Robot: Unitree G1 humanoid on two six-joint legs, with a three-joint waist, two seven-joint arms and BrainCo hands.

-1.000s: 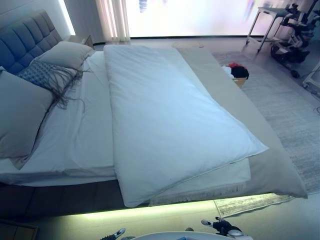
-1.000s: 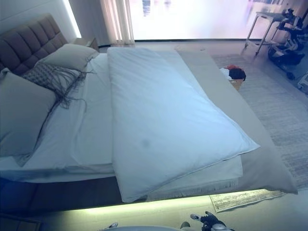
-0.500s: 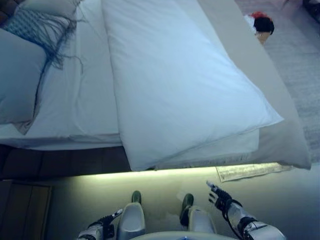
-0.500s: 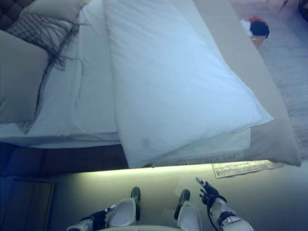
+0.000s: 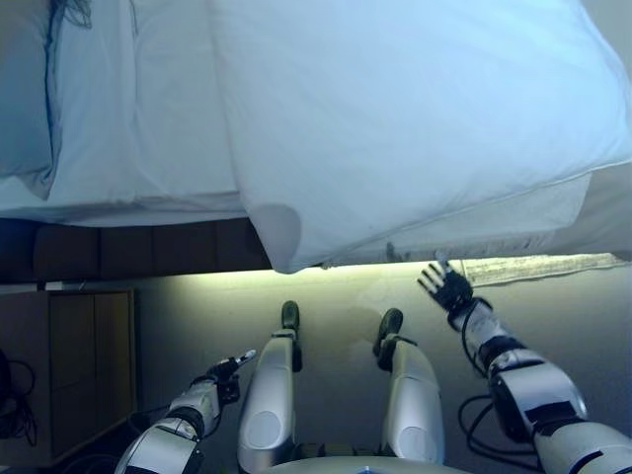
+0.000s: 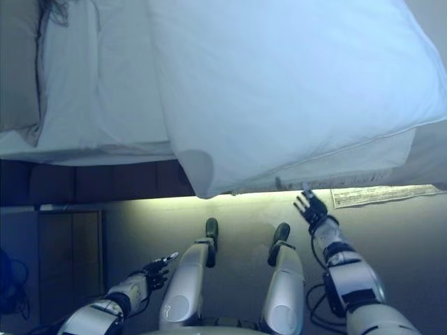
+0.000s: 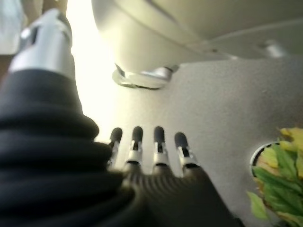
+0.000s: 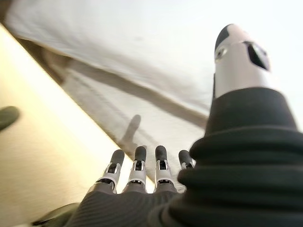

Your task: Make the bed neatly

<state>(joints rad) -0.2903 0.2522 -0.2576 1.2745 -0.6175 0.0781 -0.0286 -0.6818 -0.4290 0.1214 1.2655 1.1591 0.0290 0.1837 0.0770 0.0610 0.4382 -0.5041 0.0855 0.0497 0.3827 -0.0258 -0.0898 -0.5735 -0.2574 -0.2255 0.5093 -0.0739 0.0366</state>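
A plain white duvet (image 5: 395,118) lies over a white sheet (image 5: 148,109) and a grey pillow (image 5: 22,99), above the bed's dark base (image 5: 138,252) and the pale floor (image 5: 326,296).

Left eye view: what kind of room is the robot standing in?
Most likely a bedroom. A big bed fills the view, with a puffy white duvet lying over a white sheet, and the edge of a grey pillow at the side. A strip of light glows under the bed frame.
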